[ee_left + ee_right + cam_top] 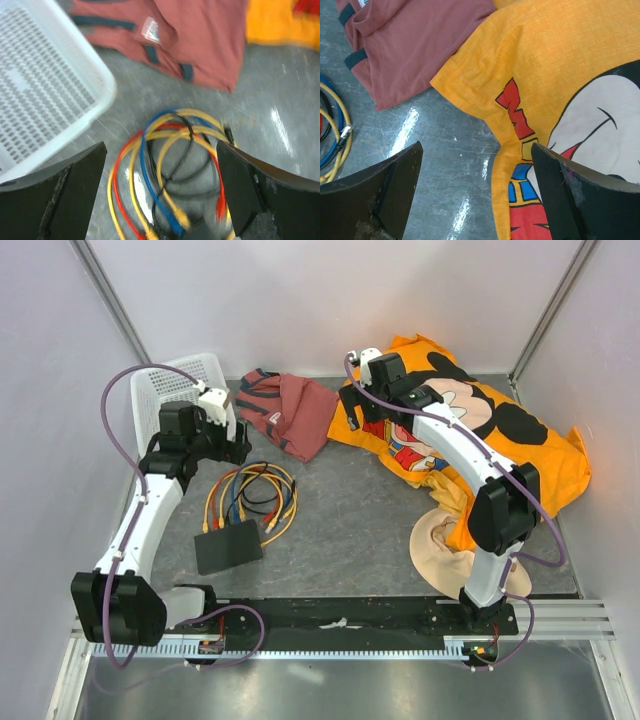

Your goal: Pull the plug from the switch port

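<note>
The switch is a flat black box lying on the grey table near the left arm. Several coloured cables coil behind it, and their plugs sit along its far edge. In the left wrist view the coil lies below my fingers, a blue plug and a yellow plug run into the switch's edge at the bottom. My left gripper hangs open above the coil, touching nothing. My right gripper is open over the edge of an orange shirt, far from the switch.
A white basket stands at the back left, close to the left gripper. A red garment lies behind the cables. The orange printed shirt and a beige cloth cover the right side.
</note>
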